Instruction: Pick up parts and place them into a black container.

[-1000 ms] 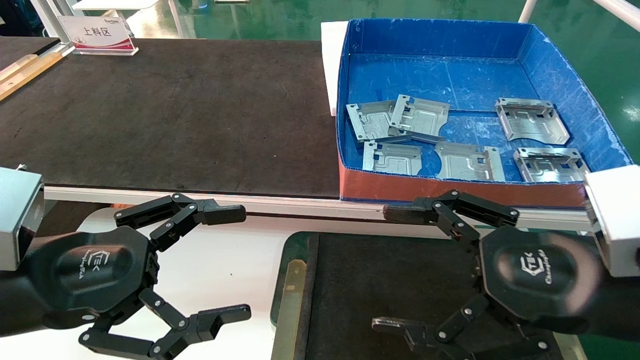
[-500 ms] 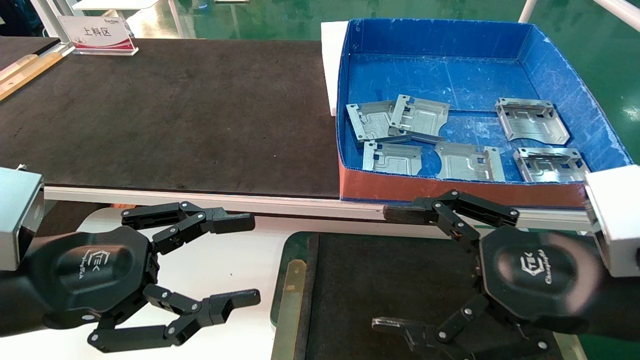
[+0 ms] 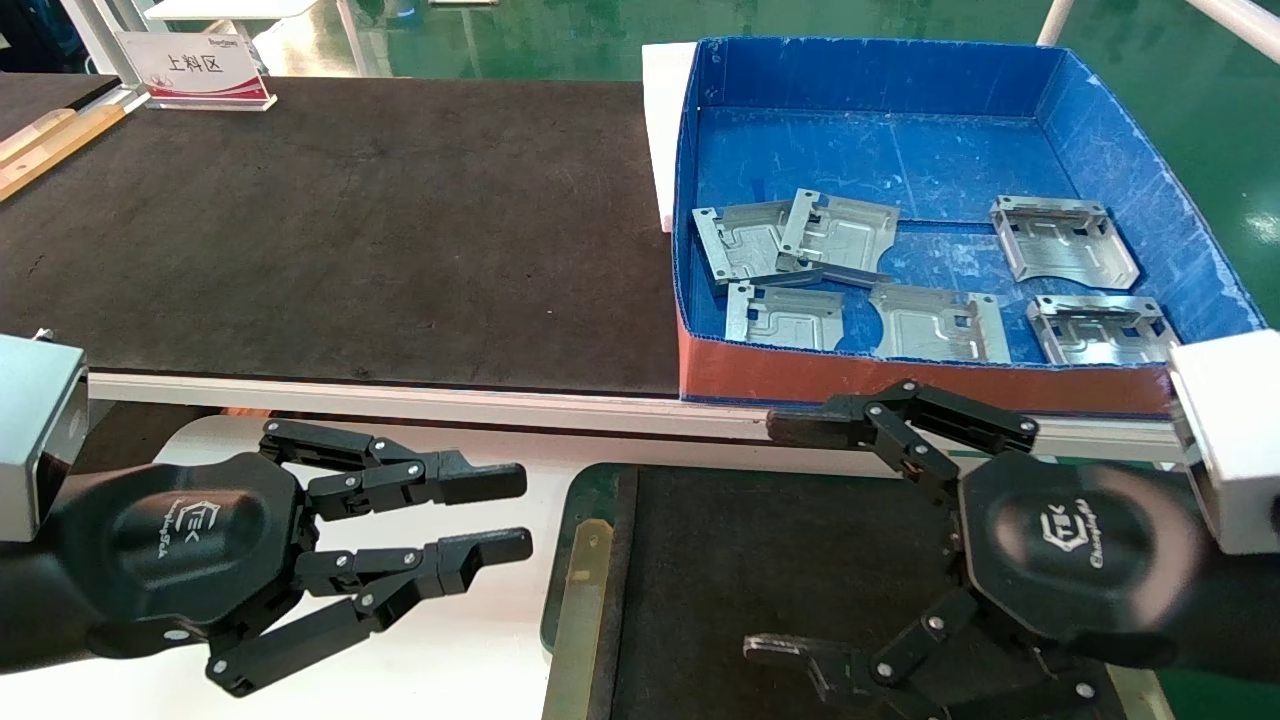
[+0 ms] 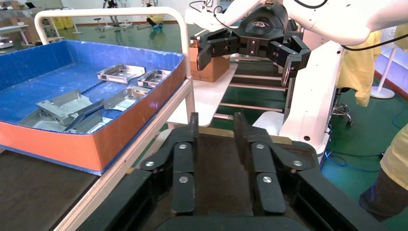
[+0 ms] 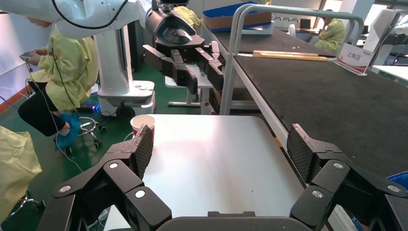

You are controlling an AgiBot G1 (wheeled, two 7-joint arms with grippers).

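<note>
left gripper point(image 3: 495, 515): fingers have narrowed from wide to a slim gap over the last second, nothing between them; hovers over the white table point(image 3: 470, 560), near left.
right gripper point(image 3: 790, 540): unchanged, spread wide and empty, above the black container point(image 3: 700, 560).
parts point(image 3: 835, 240): six plates, all in the blue box point(image 3: 1100, 150), far right, untouched.
black container: near centre-right, no part visible in it.
read: closing on air, likely a reset or a check; no pick started.
next: probably right arm reaches into the box.
</note>
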